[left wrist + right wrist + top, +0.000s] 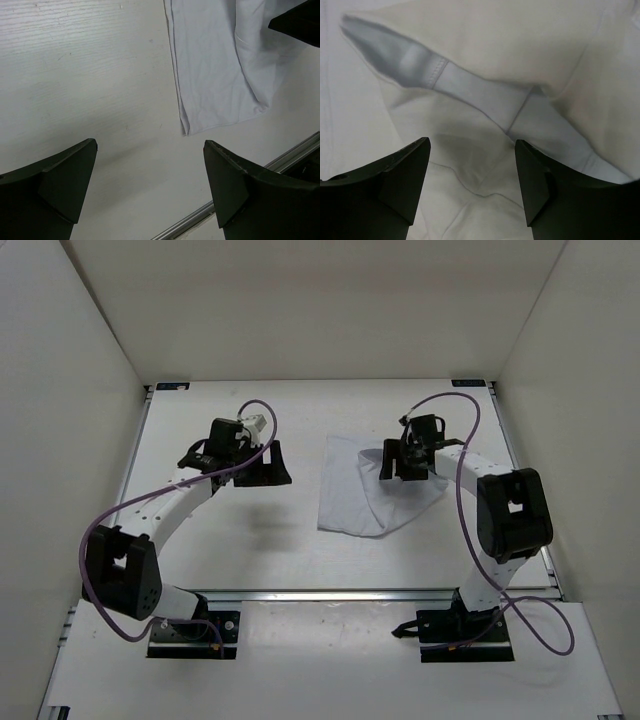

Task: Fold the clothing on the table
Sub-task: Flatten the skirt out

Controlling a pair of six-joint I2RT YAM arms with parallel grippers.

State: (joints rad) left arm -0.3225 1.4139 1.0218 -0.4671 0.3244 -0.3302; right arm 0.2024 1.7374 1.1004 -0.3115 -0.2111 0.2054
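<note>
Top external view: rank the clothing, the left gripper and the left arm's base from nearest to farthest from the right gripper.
1. clothing: lies right under the right gripper.
2. left gripper: off to the left, clear of the fabric.
3. left arm's base: near-left corner, at the bottom of the view.

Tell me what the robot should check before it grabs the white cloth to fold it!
1. Right gripper above the clothing: ok, it hangs over the cloth's far right part.
2. Right gripper ready to pinch: ok, jaws partly open and already closing at the cloth.
3. An edge to grab: ok, a hemmed flap lies just ahead of the jaws.
4. Left gripper out of the way: ok, it is open over the bare table, left of the cloth.
5. Clothing lying flat: not ok, it is wrinkled and partly bunched.
6. Clothing fully on the table: ok.
</note>
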